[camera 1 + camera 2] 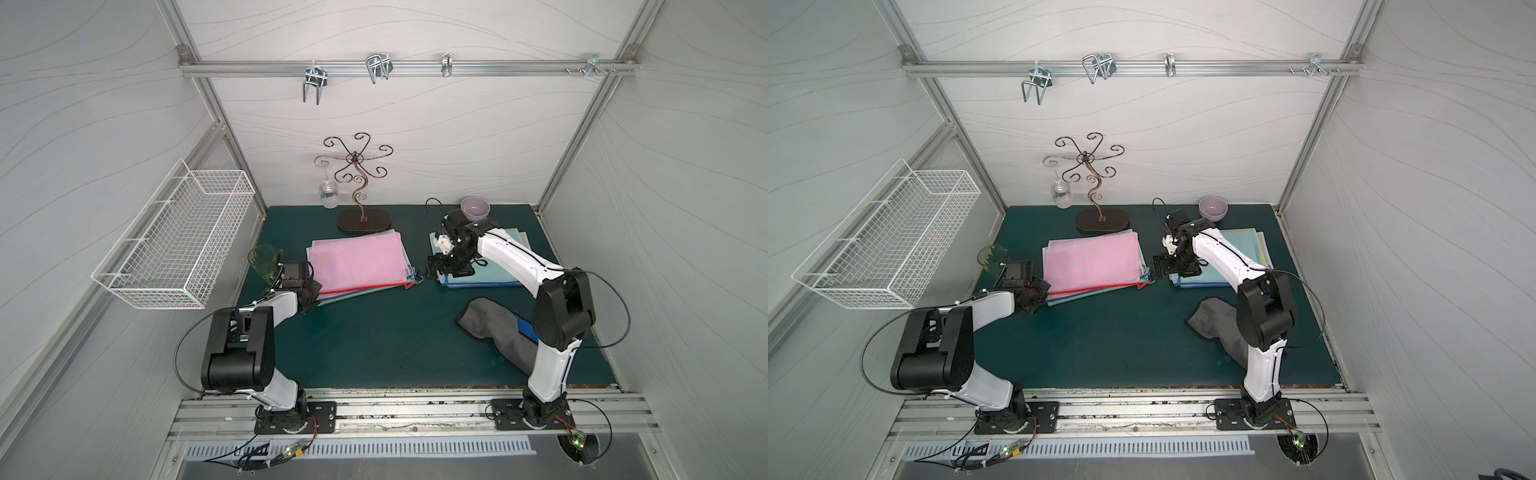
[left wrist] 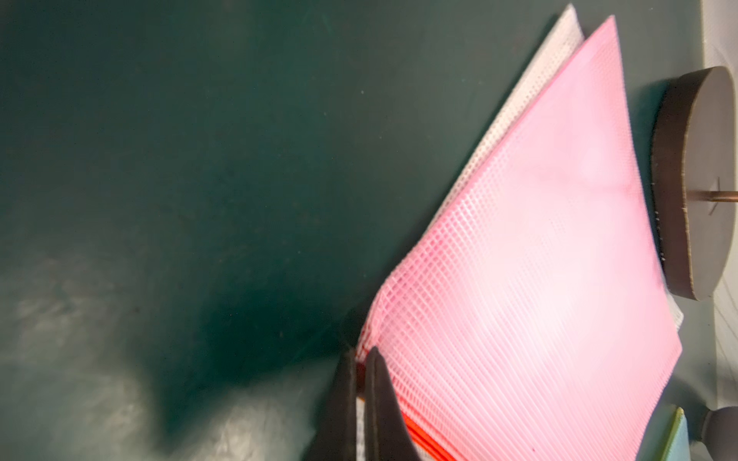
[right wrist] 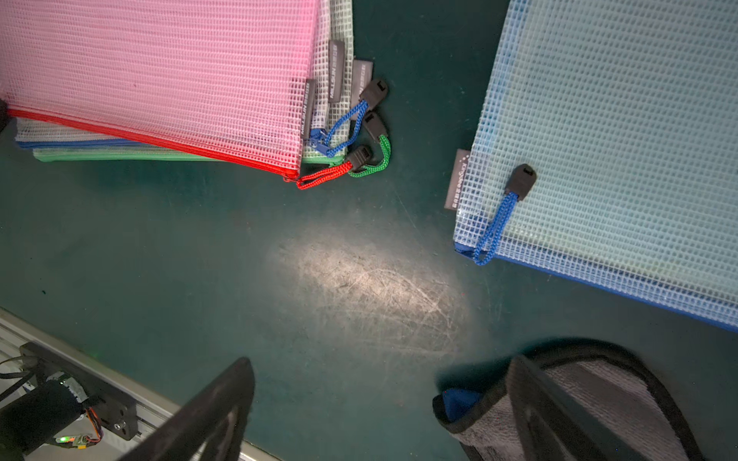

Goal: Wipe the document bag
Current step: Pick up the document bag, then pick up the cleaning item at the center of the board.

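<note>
Upper left in the right wrist view, small grey tags (image 3: pixel 307 107) sit at the zipper end of the pink document bag (image 3: pixel 159 68) and of the mesh bags (image 3: pixel 339 24) stacked under it. Their pale lettering is too blurred to read. Upper right, a similar tag (image 3: pixel 457 179) on the blue document bag (image 3: pixel 619 159) is just as illegible.

Seen from above, the pink document bag lies left of centre on the green desk (image 1: pixel 374 340), on top of its pile. At the bag's lower left corner, the left gripper (image 2: pixel 361 355) is pinched together on the red-edged corner. Just right of the pile, the right gripper (image 1: pixel 432 269) hovers with fingers spread wide, gripping nothing, at the blue document bag's left edge. A grey cloth (image 1: pixel 490 328) lies lower right.
</note>
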`<action>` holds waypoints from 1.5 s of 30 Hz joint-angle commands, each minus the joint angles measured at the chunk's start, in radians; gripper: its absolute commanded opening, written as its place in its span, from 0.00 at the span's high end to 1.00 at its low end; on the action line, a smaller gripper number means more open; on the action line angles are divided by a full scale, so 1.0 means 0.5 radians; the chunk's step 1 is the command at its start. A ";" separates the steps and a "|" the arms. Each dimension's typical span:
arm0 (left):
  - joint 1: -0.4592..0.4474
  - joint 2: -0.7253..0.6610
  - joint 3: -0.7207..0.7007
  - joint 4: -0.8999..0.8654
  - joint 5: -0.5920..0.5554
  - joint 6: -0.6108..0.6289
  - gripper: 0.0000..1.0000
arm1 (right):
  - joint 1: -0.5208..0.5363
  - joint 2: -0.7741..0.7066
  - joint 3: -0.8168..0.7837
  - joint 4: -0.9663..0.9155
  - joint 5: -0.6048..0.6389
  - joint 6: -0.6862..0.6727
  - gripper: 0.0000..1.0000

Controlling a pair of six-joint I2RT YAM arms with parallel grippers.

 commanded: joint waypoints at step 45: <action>-1.120 -1.033 -0.596 -0.738 0.116 -0.116 1.00 | -0.547 -0.437 -1.304 0.233 0.207 0.799 0.07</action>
